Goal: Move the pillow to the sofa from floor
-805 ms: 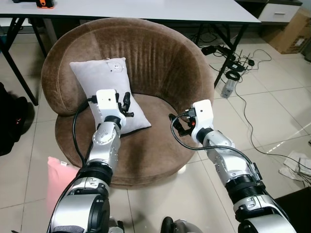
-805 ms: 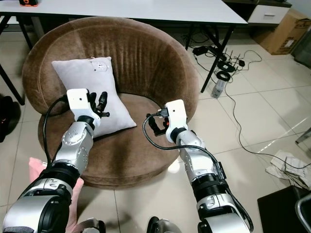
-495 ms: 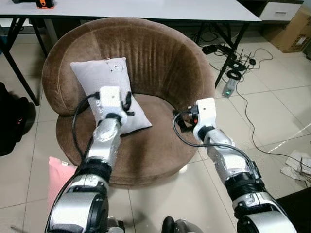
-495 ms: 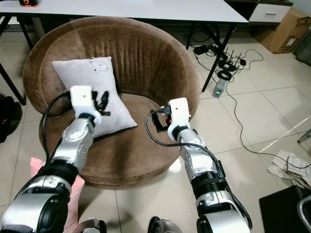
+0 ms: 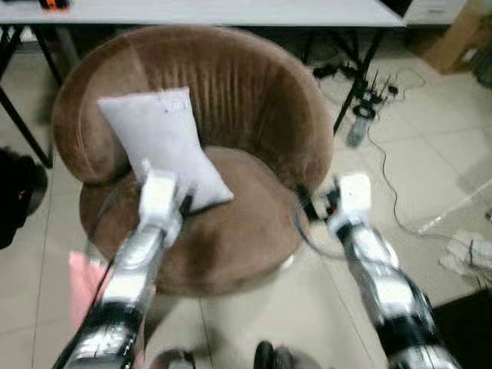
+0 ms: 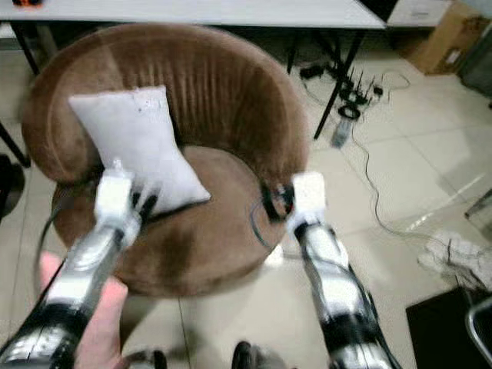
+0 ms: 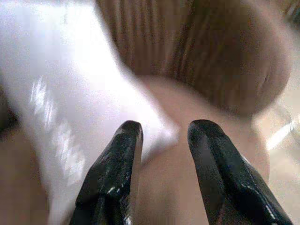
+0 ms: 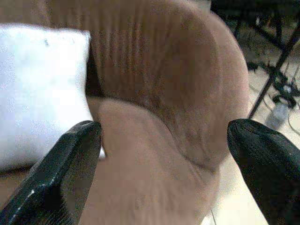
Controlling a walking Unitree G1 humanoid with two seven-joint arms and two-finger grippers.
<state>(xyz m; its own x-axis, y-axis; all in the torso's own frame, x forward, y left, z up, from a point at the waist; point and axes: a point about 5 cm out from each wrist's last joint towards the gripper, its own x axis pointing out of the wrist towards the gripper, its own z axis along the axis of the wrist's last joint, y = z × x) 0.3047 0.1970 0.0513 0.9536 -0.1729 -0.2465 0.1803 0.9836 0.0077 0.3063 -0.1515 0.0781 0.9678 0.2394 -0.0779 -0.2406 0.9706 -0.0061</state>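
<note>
A grey-white pillow (image 5: pixel 161 142) leans upright against the back of the round brown sofa chair (image 5: pixel 246 84). A pink pillow (image 5: pixel 81 280) lies on the floor at the chair's front left, partly hidden by my left arm. My left gripper (image 5: pixel 184 201) is at the white pillow's lower corner; in the left wrist view its fingers (image 7: pixel 119 159) stand open with nothing between them, the pillow (image 7: pixel 56 108) just beyond. My right gripper (image 5: pixel 311 206) hovers at the seat's right edge, open wide (image 8: pixel 164 129) and empty. The head views are blurred.
A white table (image 5: pixel 231 11) stands behind the chair. Cables and a power strip (image 5: pixel 369 84) lie on the tiled floor to the right, with a cardboard box (image 5: pixel 453 38) farther back. A dark bag (image 5: pixel 15 200) sits at the left.
Both arms have drawn back toward me, the left gripper sliding from the white pillow's middle down to its lower corner. The whole picture has shifted and blurred.
</note>
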